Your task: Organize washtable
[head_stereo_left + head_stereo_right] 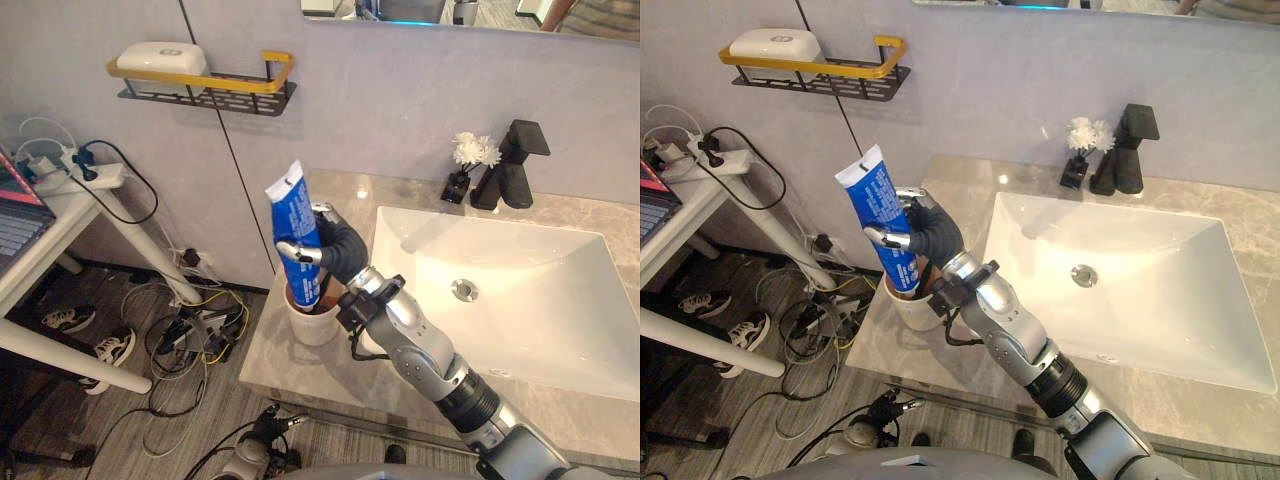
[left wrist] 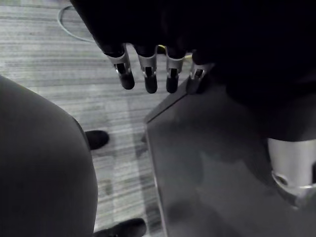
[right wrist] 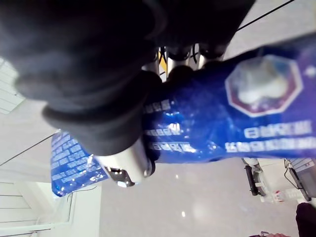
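Right hand (image 1: 338,246) fingers grip 1 tube (image 1: 292,213) in 1 cup (image 1: 314,324); left hand (image 2: 147,69) fingers relaxed.

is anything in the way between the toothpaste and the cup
Nothing visible does. The right hand is curled round the blue toothpaste tube, and the tube's lower end is already inside the rim of the white cup at the corner of the counter.
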